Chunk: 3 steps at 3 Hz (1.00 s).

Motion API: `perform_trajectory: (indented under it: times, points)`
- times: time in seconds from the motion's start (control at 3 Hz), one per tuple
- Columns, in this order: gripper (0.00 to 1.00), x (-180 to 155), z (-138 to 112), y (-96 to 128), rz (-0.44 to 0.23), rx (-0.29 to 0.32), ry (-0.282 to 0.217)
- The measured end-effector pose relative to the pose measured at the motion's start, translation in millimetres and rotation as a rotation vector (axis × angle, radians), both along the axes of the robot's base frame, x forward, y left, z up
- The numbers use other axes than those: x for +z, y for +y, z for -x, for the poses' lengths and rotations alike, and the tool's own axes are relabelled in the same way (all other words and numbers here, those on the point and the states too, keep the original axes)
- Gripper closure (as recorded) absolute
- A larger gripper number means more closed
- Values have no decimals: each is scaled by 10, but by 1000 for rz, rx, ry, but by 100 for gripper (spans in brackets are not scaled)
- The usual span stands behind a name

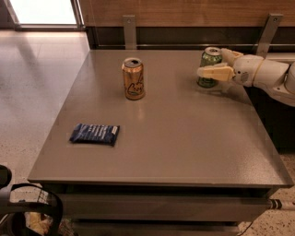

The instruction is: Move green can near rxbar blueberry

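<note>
— Looking for the green can (210, 59).
— Stands upright at the far right of the grey table (184, 138), close to the back edge, silver top up.
— And the gripper (211, 62)?
— Reaches in from the right on a white arm (265, 71), level with the can. Spread apart, with the can between the two pale fingers (215, 72): one across the front of the can, the other behind its right shoulder. Contact with the metal: impossible to tell. Looks parted, not clamped.
— Lifted at all?
— No. Rests with its base on the tabletop.
— And the rxbar blueberry (94, 134)?
— Lies flat near the front left of the table, dark blue with small white print, long side roughly along the front edge. Well apart from the green can, diagonally across the surface.
— Anything between?
— An orange-gold can (133, 79), upright, toward the back and left of the middle. Nearer to the bar than the green one, yet touching neither.
— Beyond the table?
— A wood-panelled wall (184, 11) with two metal brackets (129, 31) behind; pale speckled floor (37, 83) at the left; something dark and round (18, 207) in the lower left corner, too cut off to name.
</note>
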<state>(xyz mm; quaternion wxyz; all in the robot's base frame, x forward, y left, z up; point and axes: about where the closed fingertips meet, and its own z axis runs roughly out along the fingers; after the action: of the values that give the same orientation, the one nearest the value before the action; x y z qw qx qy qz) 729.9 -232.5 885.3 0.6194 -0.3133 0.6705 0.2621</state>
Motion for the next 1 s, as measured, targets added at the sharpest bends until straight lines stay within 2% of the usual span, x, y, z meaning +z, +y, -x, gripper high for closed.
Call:
perform_trajectory:
  times: [0.67, 1.0]
  points:
    - [65, -11, -15, 66, -3, 9, 0]
    - [96, -14, -23, 111, -4, 15, 1]
